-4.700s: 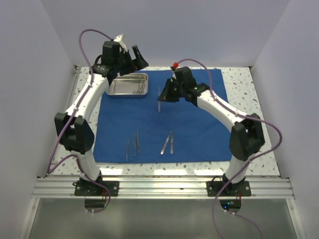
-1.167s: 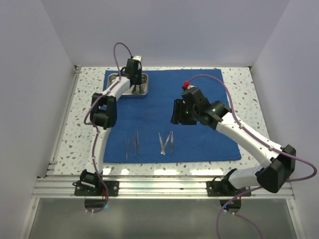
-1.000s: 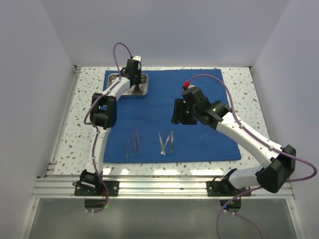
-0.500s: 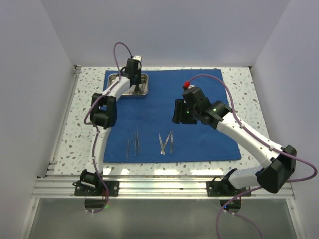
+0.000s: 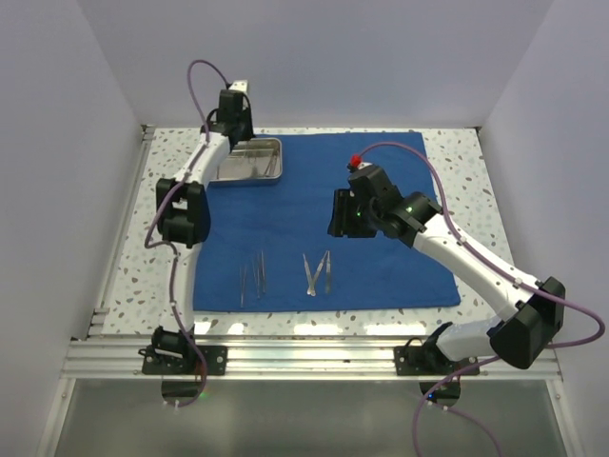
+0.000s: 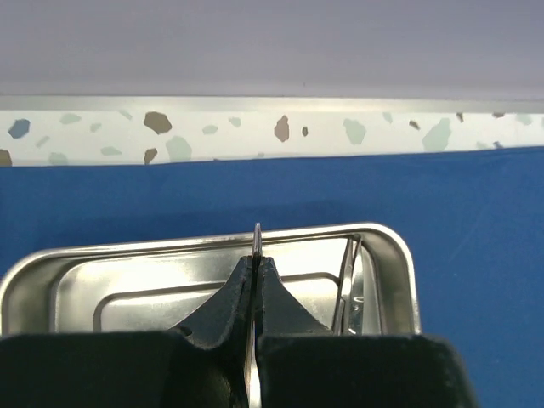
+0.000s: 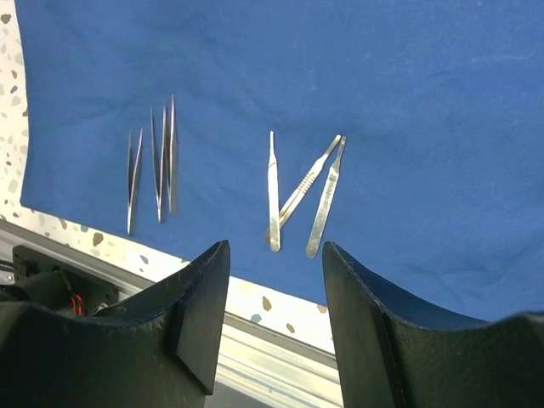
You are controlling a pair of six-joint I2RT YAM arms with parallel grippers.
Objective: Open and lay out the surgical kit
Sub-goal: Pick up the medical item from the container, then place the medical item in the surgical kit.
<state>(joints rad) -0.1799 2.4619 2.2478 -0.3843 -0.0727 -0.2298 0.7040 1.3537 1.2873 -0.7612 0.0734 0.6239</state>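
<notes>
Blue cloth [image 5: 381, 248] lies spread flat on the bench [image 5: 476, 157], steel tray [image 5: 245, 168] on its far-left corner. My left gripper [image 6: 257, 262], over that tray, is pinching a thin steel instrument [image 6: 257, 234], lengthwise along the gripper; I'd carry it to the cloth's near edge, beside the tweezers [image 7: 161, 157]. Right gripper [image 7: 274, 255] spread, empty

Left pincer [image 6: 257, 259] clamped tool [image 6: 257, 235], rose from tray [image 6: 127, 247].

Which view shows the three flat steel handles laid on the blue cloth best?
Right wrist view: the three flat steel handles appear large and sharp against the blue cloth, each outline distinct. The top external view shows them only as small thin slivers; the left wrist view does not show them.
</notes>
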